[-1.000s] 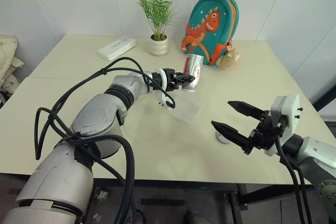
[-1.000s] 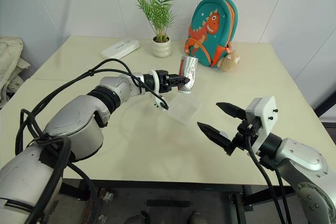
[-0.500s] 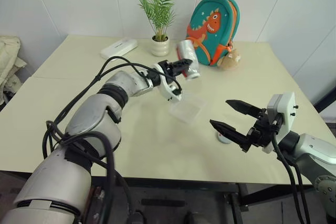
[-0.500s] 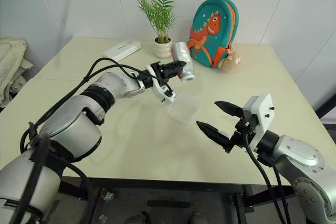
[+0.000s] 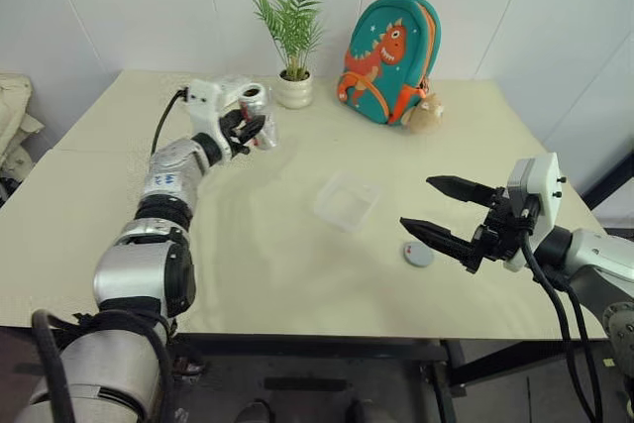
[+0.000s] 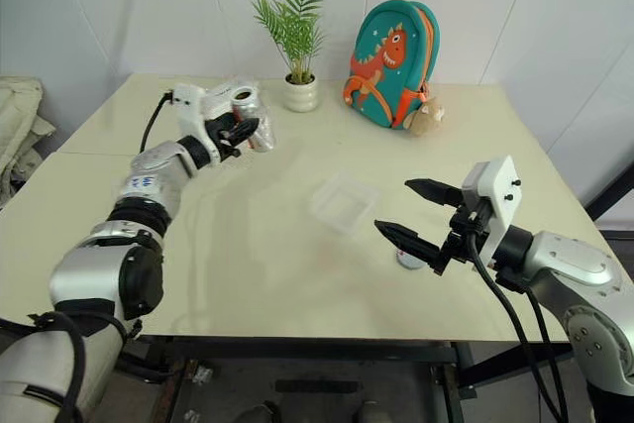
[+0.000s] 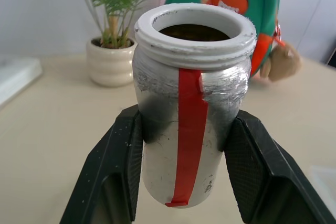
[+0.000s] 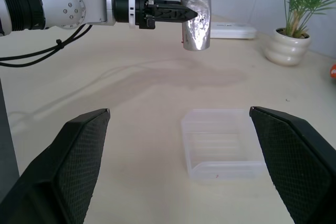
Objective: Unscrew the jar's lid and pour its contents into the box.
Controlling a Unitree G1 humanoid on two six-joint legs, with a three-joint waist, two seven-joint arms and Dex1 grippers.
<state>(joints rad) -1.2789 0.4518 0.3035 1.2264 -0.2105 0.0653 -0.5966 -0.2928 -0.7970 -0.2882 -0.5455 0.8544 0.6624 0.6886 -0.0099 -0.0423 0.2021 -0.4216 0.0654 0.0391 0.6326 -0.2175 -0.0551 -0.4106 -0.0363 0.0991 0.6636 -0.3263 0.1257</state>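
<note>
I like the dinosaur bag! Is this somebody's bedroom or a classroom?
Probably neither: it looks like a plain test room. A bare table by white walls carries just a few props, like the backpack, potted plant and clear box.

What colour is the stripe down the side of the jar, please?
Red, on the silvery jar; the left wrist view shows it best.

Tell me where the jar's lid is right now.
The lid lies flat on the table in the head views, on the robot's right, just under the open right gripper and right of the clear box.
</note>
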